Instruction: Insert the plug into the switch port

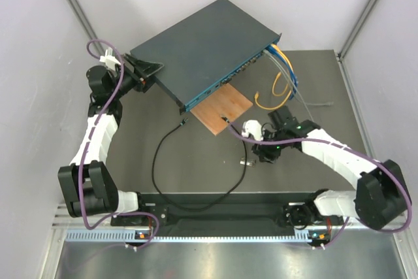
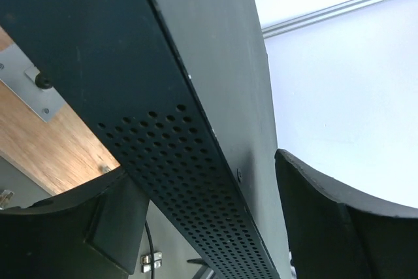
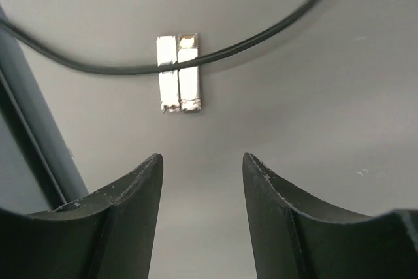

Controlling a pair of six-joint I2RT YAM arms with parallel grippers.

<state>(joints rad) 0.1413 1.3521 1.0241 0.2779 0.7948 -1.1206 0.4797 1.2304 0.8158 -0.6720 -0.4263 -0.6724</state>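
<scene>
The switch [image 1: 202, 47] is a large flat dark box with a teal front face [image 1: 222, 83] carrying the row of ports. My left gripper [image 1: 147, 73] is open around its left side. In the left wrist view the perforated side wall [image 2: 196, 181] sits between my fingers and the underside shows. The thin black cable [image 1: 157, 161] loops over the table, and its plug [image 1: 183, 123] lies just off the switch's front corner. My right gripper [image 1: 264, 151] is open and empty low over the table [image 3: 202, 161], with the cable [image 3: 261, 34] ahead of it.
A small silver stick [image 3: 178, 73] lies under the cable ahead of my right gripper, also in the top view [image 1: 245, 160]. A brown square board [image 1: 222, 108] lies in front of the switch. Yellow and blue cables [image 1: 281, 73] run out of the switch's right end.
</scene>
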